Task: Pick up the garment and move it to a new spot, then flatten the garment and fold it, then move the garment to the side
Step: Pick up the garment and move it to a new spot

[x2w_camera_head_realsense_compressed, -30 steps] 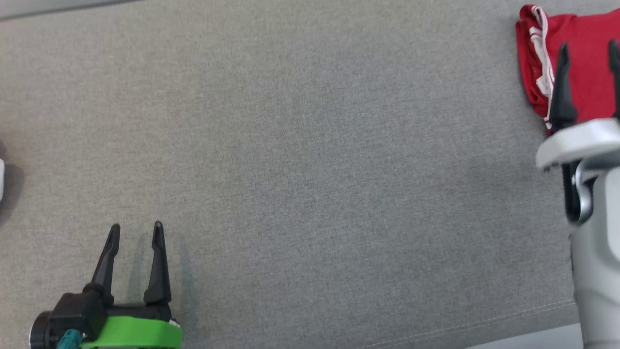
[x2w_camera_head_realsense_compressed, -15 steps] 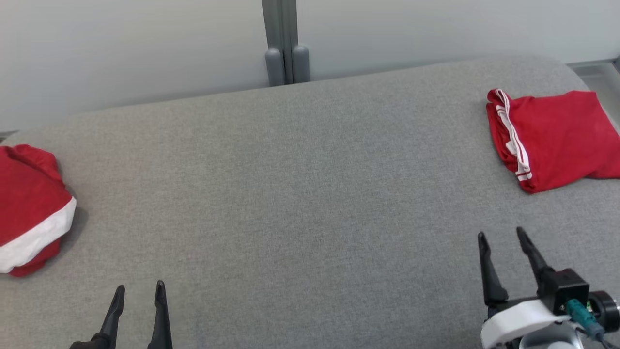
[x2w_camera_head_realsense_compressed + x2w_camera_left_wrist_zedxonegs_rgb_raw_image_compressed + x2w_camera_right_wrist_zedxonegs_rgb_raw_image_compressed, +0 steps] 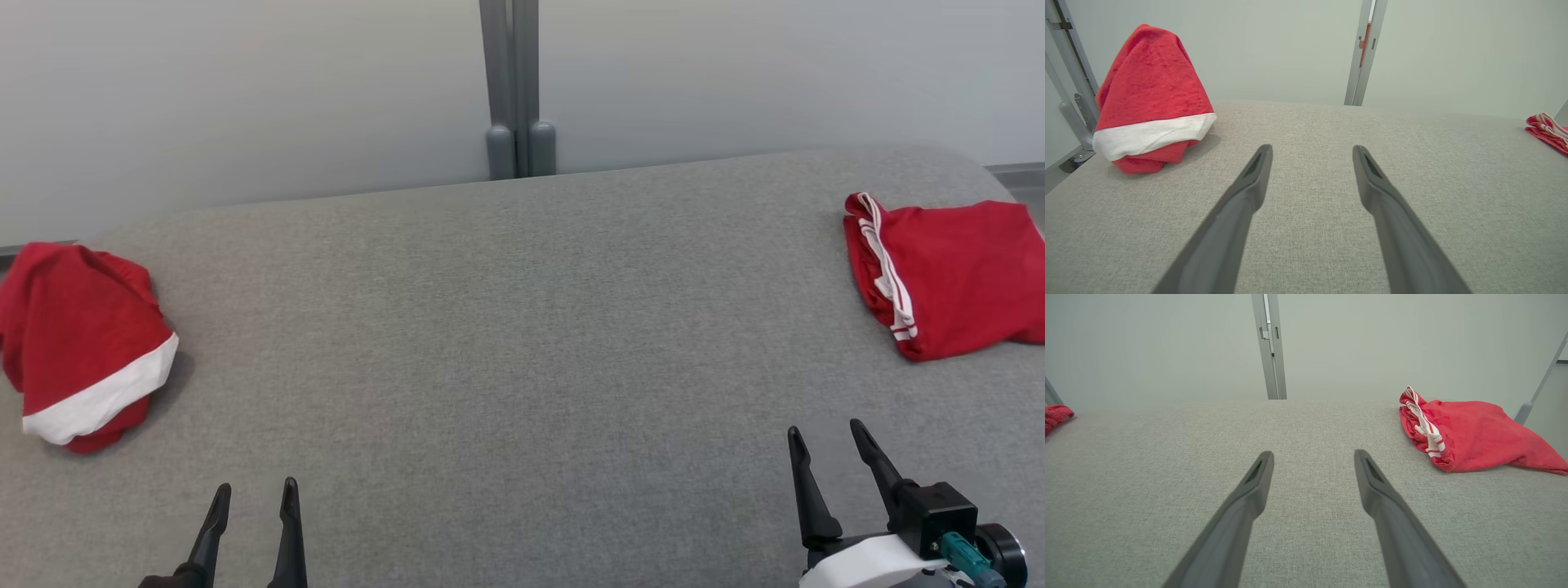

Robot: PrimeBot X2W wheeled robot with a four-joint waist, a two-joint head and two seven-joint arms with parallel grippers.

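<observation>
a crumpled red garment with a white band (image 3: 77, 343) sits heaped at the left edge of the grey padded surface (image 3: 506, 351). a folded red garment with white stripes (image 3: 955, 273) lies flat at the right edge. the left gripper (image 3: 255, 486) and right gripper (image 3: 824, 427) hover by the near edge, well apart from both garments, fingers spread wide, holding nothing.

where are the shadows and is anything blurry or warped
head view: soft even light, a faint shadow right of the heaped red-and-white garment; left wrist view: the left fingers look soft up close, the grey post leans with the wide lens; right wrist view: the striped red garment is sharp.
</observation>
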